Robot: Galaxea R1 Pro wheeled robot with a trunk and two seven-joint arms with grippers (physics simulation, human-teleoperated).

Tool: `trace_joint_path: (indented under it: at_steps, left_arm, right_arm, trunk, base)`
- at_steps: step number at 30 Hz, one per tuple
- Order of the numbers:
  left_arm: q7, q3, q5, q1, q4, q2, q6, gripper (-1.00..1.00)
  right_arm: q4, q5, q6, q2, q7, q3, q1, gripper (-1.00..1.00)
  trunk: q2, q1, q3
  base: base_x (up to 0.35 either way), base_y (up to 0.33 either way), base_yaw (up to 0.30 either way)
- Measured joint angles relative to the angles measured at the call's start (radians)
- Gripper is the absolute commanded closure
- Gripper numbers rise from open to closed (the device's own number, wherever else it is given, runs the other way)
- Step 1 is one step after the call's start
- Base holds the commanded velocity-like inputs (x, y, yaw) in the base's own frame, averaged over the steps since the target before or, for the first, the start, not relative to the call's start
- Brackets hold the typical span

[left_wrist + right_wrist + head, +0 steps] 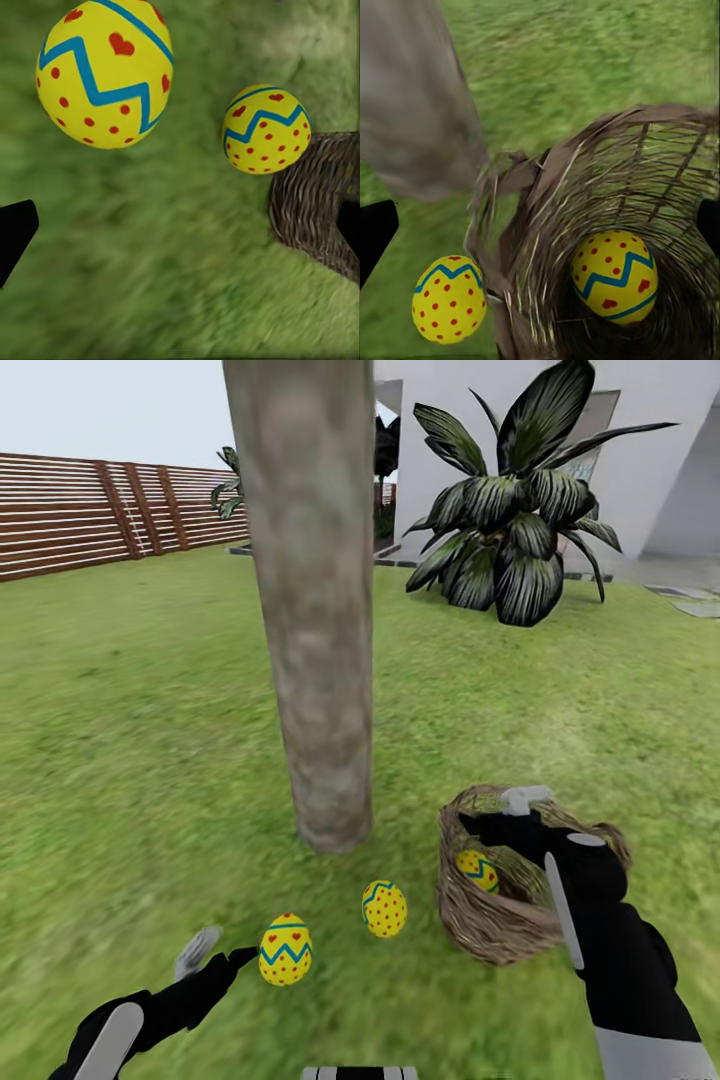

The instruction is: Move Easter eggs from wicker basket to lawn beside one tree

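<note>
Two yellow Easter eggs lie on the lawn [120, 710] near the foot of the thick tree [310, 610]: one [285, 950] close to me, the other [385, 908] beside the wicker basket [490, 932]. A third egg [477, 870] rests inside the basket. My left gripper [218, 950] is open just left of the nearer egg [105, 71], holding nothing. My right gripper [500, 812] hangs open over the basket's rim [607, 127], above the egg in the basket [615, 275]. The right wrist view also catches the egg on the grass [448, 298] outside the basket.
A brown slat fence [90, 510] runs along the back left. A large dark leafy plant [520, 530] stands at the back right before a white building [660, 450]. Open grass stretches to the left of the trunk.
</note>
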Motion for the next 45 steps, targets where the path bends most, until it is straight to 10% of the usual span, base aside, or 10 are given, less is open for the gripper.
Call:
trace_joint_path:
  at_steps: [27,45]
  left_arm:
    - [-0.002,0.012,0.004,0.005,0.062,0.009,-0.070,-1.00]
    - [-0.008,0.013,0.013,0.006,0.078,0.015,-0.079,-1.00]
  right_arm:
    - [0.367,0.004,-0.034,0.008,0.001,0.012,-0.076,-1.00]
    - [0.436,0.006,-0.032,0.013,0.002,0.021,-0.085,-1.00]
  trunk:
    - [0.000,0.000,0.000]
    - [0.000,0.000,0.000]
  base:
    - [0.084,-0.241,0.022]
    - [-0.060,-0.195,0.106]
